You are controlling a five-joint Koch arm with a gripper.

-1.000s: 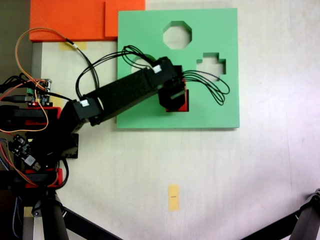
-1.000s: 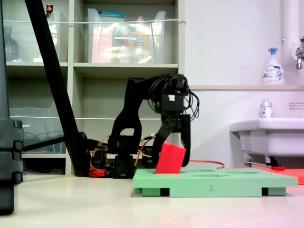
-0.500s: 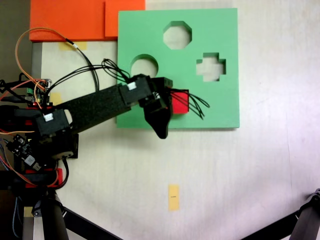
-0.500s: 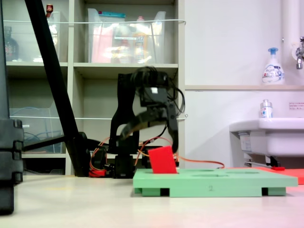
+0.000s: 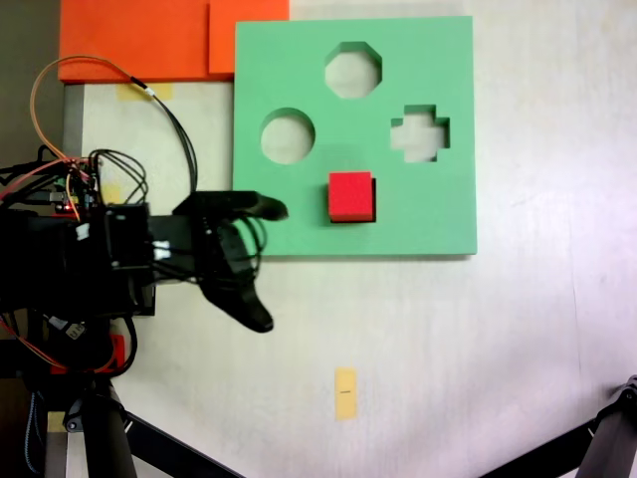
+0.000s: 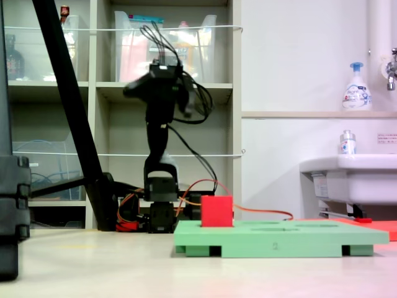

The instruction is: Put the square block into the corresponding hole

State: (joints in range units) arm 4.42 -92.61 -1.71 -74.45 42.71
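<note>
Tool [image 5: 267, 267] jaws are gaping wide and gripping nothing, hanging over the bare surface [image 5: 537, 329] at about eight o'clock from the square block [image 5: 350, 196]. That block is sitting upright in the corresponding hole [image 5: 352, 217] of the green board [image 5: 438, 209], its top standing proud in a fixed view [image 6: 216, 211]. If it is only wedged, not bottomed, the foam may be springing back out. Half a second earlier the tool was hovering over the tilted block; now it is pulling back toward its base.
</note>
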